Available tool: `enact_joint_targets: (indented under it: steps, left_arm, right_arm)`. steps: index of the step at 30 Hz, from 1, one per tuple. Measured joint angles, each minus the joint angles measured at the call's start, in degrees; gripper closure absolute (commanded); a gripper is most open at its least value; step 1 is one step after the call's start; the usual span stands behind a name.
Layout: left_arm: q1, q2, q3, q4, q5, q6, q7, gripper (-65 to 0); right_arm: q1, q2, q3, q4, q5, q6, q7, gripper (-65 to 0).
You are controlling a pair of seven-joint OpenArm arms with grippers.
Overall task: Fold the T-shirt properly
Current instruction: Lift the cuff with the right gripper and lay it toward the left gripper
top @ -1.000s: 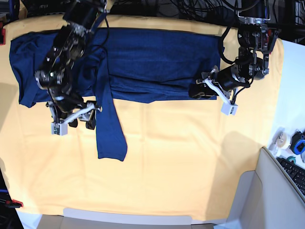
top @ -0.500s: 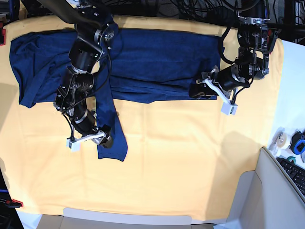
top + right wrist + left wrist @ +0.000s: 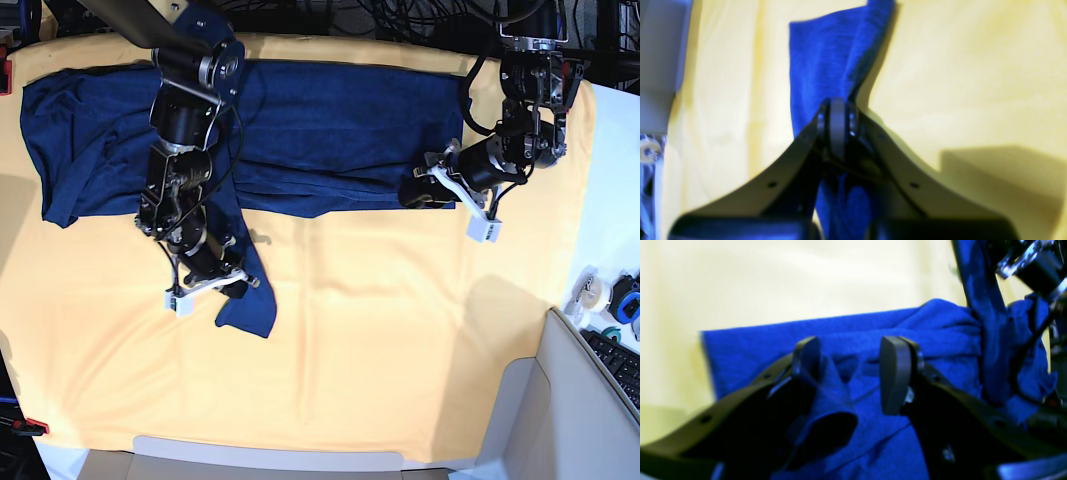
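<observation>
The navy T-shirt (image 3: 330,120) lies spread across the far part of the pale yellow cloth (image 3: 400,330). One long sleeve (image 3: 250,305) trails toward the front. My right gripper (image 3: 222,283) is shut on that sleeve near its end. In the right wrist view the sleeve (image 3: 836,50) runs out from the closed right gripper (image 3: 837,123) over the yellow cloth. My left gripper (image 3: 425,188) stands open at the shirt's lower right corner. In the left wrist view the left gripper (image 3: 850,370) has its fingers (image 3: 895,373) apart over folded navy T-shirt fabric (image 3: 846,326), which bunches against one finger.
White table surface shows right of the cloth, with tape rolls (image 3: 600,295) and a keyboard (image 3: 615,365). A grey panel (image 3: 580,420) stands at the front right corner. Cables hang along the back edge.
My right gripper came down toward the front and right onto the sleeve, then shut on it near its end. The sleeve end shifted right. The left arm stayed put.
</observation>
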Motion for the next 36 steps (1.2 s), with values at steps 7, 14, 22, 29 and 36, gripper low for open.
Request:
enact_joint_targets:
  steps: [7, 14, 22, 29, 36]
  left_arm:
    - [-0.3, -0.2, -8.7, 8.0, -0.2, -0.4, -0.7, -28.3]
    - [2.5, -0.1, -16.5, 8.7, -0.2, -0.3, -0.2, -28.3]
    - [4.7, 0.1, -16.9, 8.7, -0.2, -0.4, -0.2, -28.3]
    - [5.7, 0.0, -16.9, 8.7, -0.2, -0.3, -0.2, -28.3]
    - [6.3, 0.1, -16.9, 8.7, -0.2, -0.3, -0.1, -28.3]
  right_arm:
    - [-9.8, -0.3, -15.1, 14.5, -1.7, -0.4, -3.1, 0.0]
    - [-19.3, 2.5, -30.4, 30.0, -2.4, -0.2, -6.4, 0.0]
    - [-23.8, 5.2, -36.9, 42.7, -2.4, -0.4, -6.1, 0.0]
    - [-24.6, 5.6, -44.3, 44.1, -5.0, -0.6, -5.9, 0.0]
    - [-24.7, 3.9, -54.1, 44.1, -14.1, -2.4, -5.9, 0.0]
